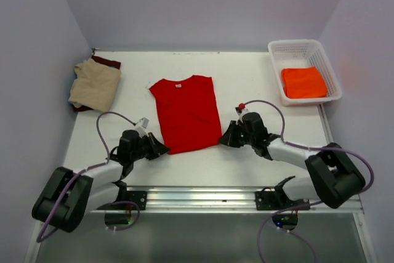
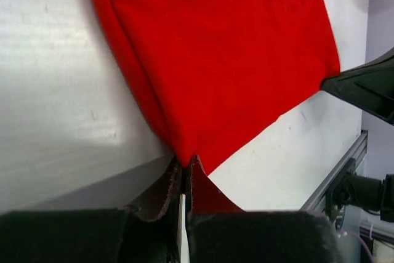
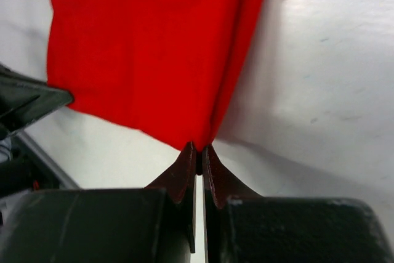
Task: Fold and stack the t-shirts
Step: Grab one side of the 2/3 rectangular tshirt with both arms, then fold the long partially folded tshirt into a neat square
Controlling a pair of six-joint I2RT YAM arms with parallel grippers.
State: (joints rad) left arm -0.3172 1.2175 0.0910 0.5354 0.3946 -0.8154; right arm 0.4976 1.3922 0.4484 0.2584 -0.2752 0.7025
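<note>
1. At the middle of the top view, a bright red cloth t-shirt (image 1: 186, 113) lies flat on the white worktop (image 1: 246, 78). Its collar points toward the upper edge of the frame and its hem toward the lower edge.
2. The left gripper (image 2: 186, 163) sits at the hem's lower-left corner. Its fingers are pressed together, with the red corner pinched between the tips.
3. The right gripper (image 3: 198, 151) sits at the hem's lower-right corner. It too is closed, clamped on that tip of the cloth.
4. Both grippers rest low, at the worktop surface, one at each end of the hem.
5. At upper left of the top view, a folded tan cloth t-shirt (image 1: 95, 84) lies on a dark maroon cloth t-shirt (image 1: 109, 61).
6. At upper right, a folded orange cloth t-shirt (image 1: 303, 82) lies inside a white plastic mesh basket (image 1: 326, 60).
7. Hard to make out:
   - How much cloth sits between the pads is hidden by the fingers themselves.
   - The maroon shirt shows only as a thin edge behind and beside the tan one.
   - The red shirt's neck label is a small white speck.
   - In each wrist view the collar end of the red shirt is cut off by the top of the frame.
   - In each wrist view the other gripper shows only as a black wedge at the frame's side.
</note>
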